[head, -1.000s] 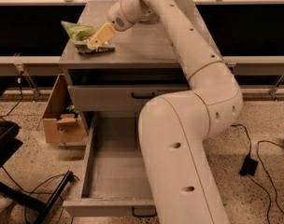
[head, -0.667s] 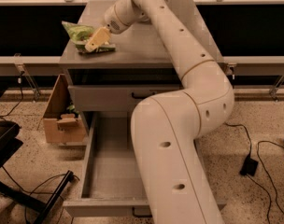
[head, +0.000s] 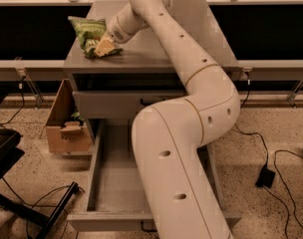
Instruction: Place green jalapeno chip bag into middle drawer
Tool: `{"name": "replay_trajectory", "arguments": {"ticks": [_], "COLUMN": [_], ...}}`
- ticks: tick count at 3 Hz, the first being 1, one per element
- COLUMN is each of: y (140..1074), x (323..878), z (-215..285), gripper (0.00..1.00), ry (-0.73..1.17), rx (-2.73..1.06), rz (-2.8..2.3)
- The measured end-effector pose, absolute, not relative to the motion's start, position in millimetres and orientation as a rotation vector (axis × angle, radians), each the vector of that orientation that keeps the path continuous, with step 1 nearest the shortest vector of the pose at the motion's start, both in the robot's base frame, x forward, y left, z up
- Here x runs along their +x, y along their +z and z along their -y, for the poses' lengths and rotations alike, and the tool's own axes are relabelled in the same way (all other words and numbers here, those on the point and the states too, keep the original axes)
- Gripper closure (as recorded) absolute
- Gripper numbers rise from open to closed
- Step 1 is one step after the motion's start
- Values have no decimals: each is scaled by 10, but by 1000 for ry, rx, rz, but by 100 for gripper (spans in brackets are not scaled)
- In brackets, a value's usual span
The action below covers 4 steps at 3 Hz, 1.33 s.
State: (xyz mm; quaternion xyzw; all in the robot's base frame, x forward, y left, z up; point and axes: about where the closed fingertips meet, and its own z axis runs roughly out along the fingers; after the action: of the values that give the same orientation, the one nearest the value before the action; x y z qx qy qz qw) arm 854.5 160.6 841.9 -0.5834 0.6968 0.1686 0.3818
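One cardboard box (head: 67,131) stood on the floor at left, below the corner of the cabinet top (head: 136,59) where the single green jalapeno chip bag (head: 86,31) lay near the left edge. The robot's one gripper (head: 104,47) rested against the bag's right side; whether it had a hold could not be told. A loose grip on crinkled foil could let the bag slip off that edge toward the box. Two drawers showed: one upper drawer (head: 106,106), closed, and the middle drawer (head: 114,178), pulled open and bare. The lone arm (head: 191,133) hung across the drawer's right half, so a careless descent risked striking it or missing the opening.
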Motion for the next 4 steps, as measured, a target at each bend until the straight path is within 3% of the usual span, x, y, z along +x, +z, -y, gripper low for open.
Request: {"name": "replay_trajectory", "arguments": {"ticks": [1, 2, 4], "y": [8420, 8479, 9182], "x": [8545, 8501, 8124], "z": [-1606, -1607, -660], "gripper": [96, 100, 100], "ry": [430, 440, 411], "rx": [-1489, -1511, -1484], "rz": [-1778, -1749, -1726]}}
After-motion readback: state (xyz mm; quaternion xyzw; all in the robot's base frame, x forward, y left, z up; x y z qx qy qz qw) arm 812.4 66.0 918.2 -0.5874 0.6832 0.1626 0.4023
